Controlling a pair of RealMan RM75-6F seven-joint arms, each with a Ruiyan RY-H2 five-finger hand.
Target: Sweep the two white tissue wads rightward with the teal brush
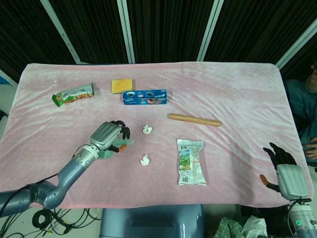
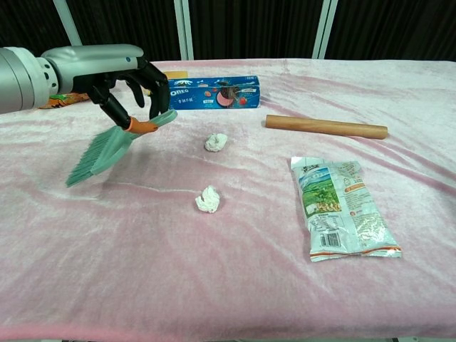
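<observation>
My left hand [image 1: 108,135] [image 2: 117,71] holds the teal brush [image 2: 108,147] by its handle, lifted off the pink cloth, bristles tilted down and to the left. In the head view most of the brush [image 1: 106,153] is hidden under the hand. Two white tissue wads lie to the right of it: one [image 1: 147,129] [image 2: 216,142] farther back, one [image 1: 144,160] [image 2: 208,199] nearer the front. My right hand [image 1: 285,171] hangs off the table's front right corner with fingers spread, holding nothing.
A blue cookie box [image 2: 212,92], a yellow sponge [image 1: 121,85] and a green snack bar [image 1: 73,94] lie at the back left. A wooden rolling pin [image 2: 325,127] and a green-white snack bag [image 2: 340,206] lie right of the wads.
</observation>
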